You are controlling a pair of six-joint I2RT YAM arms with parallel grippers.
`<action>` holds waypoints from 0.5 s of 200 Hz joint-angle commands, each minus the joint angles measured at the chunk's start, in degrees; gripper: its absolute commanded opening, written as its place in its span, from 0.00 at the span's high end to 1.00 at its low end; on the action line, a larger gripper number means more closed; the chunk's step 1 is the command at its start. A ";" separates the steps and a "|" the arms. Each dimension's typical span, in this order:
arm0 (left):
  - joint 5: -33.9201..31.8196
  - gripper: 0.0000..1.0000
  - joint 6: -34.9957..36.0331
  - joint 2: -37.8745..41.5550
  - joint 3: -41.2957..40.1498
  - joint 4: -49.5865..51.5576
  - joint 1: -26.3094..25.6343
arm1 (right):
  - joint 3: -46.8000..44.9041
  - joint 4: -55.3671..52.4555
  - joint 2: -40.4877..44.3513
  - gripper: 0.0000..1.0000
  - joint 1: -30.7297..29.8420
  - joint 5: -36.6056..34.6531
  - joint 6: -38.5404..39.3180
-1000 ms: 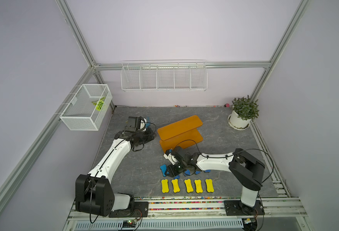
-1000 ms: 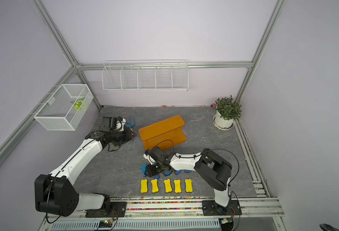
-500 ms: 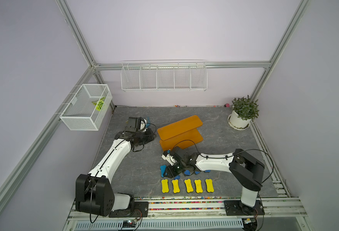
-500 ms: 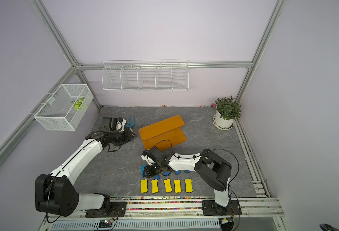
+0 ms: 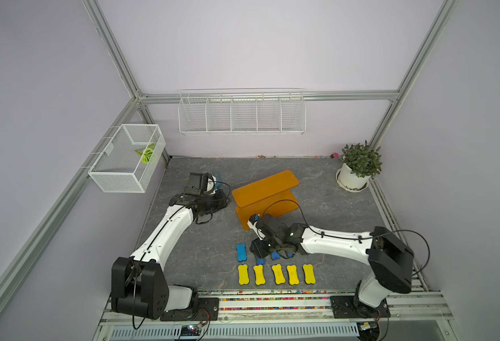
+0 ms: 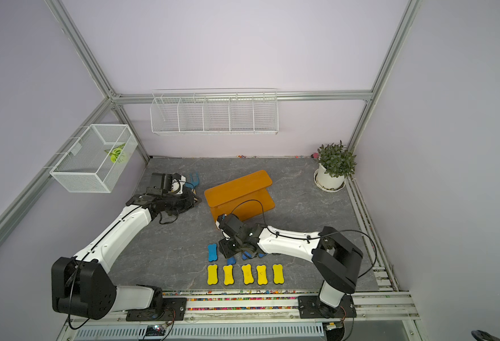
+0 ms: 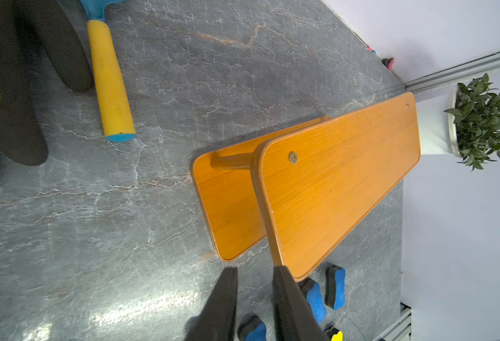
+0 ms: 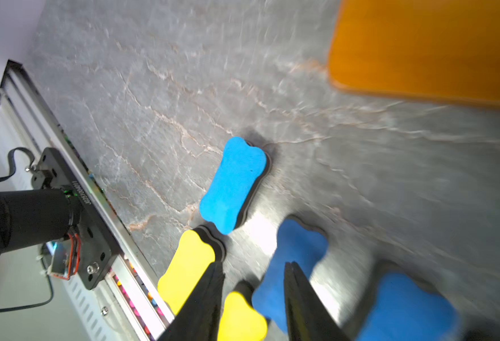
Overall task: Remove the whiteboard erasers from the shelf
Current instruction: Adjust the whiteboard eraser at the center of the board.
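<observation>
Since both boards of the shelf (image 5: pixel 265 186) are seen bare in the left wrist view, the job is judged to be done or nearly done. 5 yellow erasers (image 5: pixel 278 274) are laid side by side in 1 neat row on the table (image 5: pixel 201 236), near the front edge and well apart from the shelf. Just behind them, blue erasers (image 5: pixel 241 251) are laid in a 2nd row. Only 4 can be counted, as any others would be hidden under the right arm (image 5: pixel 331 240). The right gripper (image 8: pixel 254 265) is held low over the blue row, with its fingers spread and nothing pinched, likely because that row is being filled. The left gripper (image 7: pixel 254 269) is held by 1 end of the shelf, with its fingers a little apart and empty, likely so that room is left for the work in front.
</observation>
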State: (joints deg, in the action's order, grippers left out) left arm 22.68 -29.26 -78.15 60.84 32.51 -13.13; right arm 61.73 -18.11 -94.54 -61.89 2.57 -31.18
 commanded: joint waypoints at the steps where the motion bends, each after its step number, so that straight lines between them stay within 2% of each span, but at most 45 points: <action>1: 0.20 0.73 0.95 0.22 -0.32 0.46 0.32 | 1.14 -10.66 -1.09 0.56 -2.82 -11.55 -0.31; 26: 0.79 0.73 0.82 -0.42 -0.46 0.25 0.35 | 3.13 -14.92 -4.08 0.50 -5.07 -12.71 -1.40; 100: 0.43 0.73 1.05 -0.16 -0.71 0.40 0.34 | 3.08 -9.05 -7.89 0.46 -5.69 -8.19 -2.57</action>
State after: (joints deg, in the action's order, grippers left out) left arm 22.81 -29.26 -78.17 60.84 32.49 -13.13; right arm 64.18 -28.29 -100.77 -67.53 -5.96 -32.77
